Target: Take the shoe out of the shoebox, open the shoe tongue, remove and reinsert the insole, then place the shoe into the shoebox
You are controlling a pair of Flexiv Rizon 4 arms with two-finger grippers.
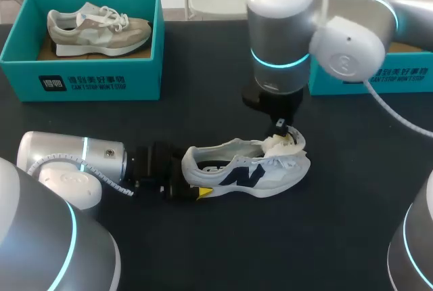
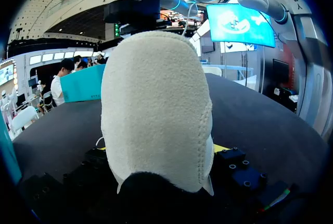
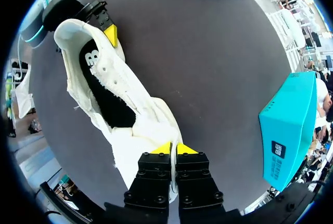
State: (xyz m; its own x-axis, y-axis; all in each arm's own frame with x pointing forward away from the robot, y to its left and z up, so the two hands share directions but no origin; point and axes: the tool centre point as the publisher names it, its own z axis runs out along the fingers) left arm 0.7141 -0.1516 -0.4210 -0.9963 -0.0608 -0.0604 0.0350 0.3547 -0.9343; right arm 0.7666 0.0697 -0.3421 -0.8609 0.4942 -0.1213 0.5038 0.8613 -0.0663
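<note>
Where the head view looks down, white shoe (image 1: 250,172) with a navy side mark sits on the dark matte table (image 1: 304,237). The left gripper (image 1: 193,183) is at its heel end, with one yellow tip showing against the near side of the sole. The right gripper (image 1: 283,130) comes down from above onto the tongue (image 1: 281,145), crumpled white fabric standing up by the laces. A teal cardboard shoebox (image 1: 101,78) sits well apart from both sets of fingers and holds a beige shoe (image 1: 101,30) with a suede look. A second teal box (image 1: 379,78) is behind the right arm.

Left wrist view: the heel (image 2: 156,109) fills the space between the fingers. It is a cream, nappy, suede-like panel, dome-shaped, with a stitched seam along its edge. Black finger blocks sit on both sides with yellow slivers tight against it, so the fingers are clamped on the shoe from two sides.

Right wrist view: the yellow tips are almost together with a thin white tongue edge pinched between them, so they are clamped on the tongue. The shoe stretches ahead of the fingers, opening facing them, with a perforated white upper and a soft collar. A smooth black insole (image 3: 106,94) with a white mark lies inside, ahead of the tips. One yellow tip of the left gripper is at the far heel end.
</note>
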